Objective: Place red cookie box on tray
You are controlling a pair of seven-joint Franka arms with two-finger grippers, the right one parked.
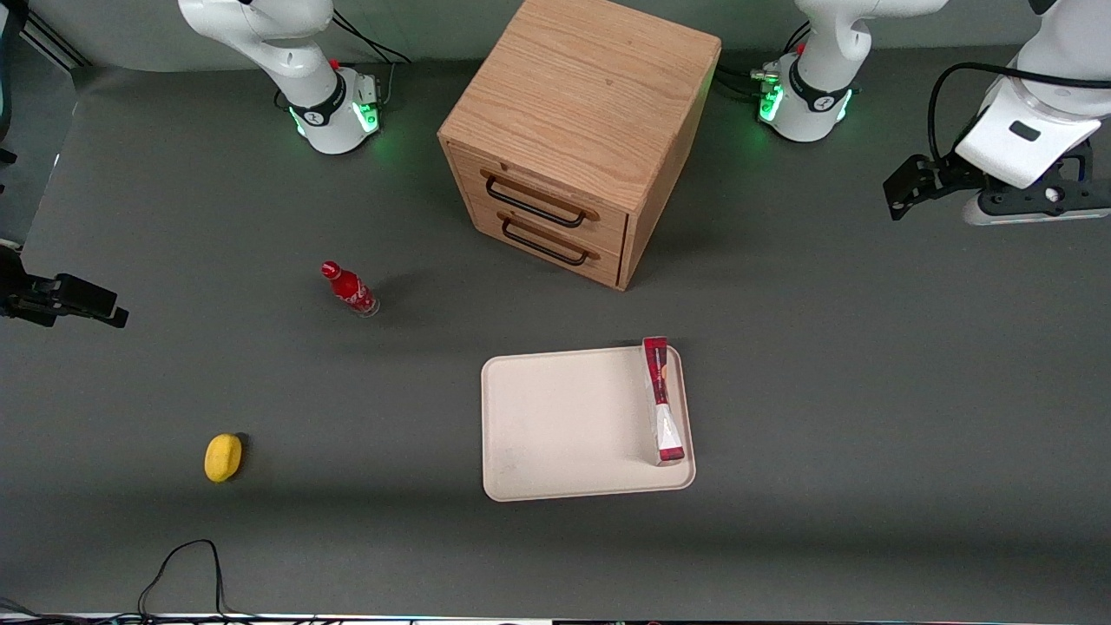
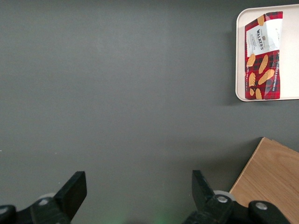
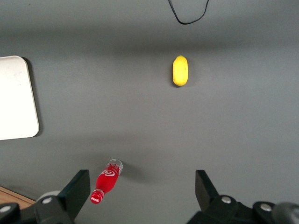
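Note:
The red cookie box [image 1: 663, 399] stands on its long narrow edge on the cream-white tray [image 1: 564, 421], along the tray's short side nearest the working arm's end of the table. In the left wrist view the box [image 2: 264, 56] shows its tartan print and cookie pictures inside the tray's rim [image 2: 239, 56]. My gripper [image 1: 1037, 207] hangs above the table toward the working arm's end, well apart from the tray and farther from the front camera than it. Its fingers [image 2: 74, 189] stand wide apart, so the gripper [image 2: 138, 186] is open with only bare grey table between them.
A wooden two-drawer cabinet [image 1: 581, 130] stands farther from the front camera than the tray; its corner [image 2: 273, 179] shows near my gripper. A small red bottle [image 1: 349, 289] and a yellow object [image 1: 223, 457] sit toward the parked arm's end. A black cable [image 1: 182, 564] loops near the front edge.

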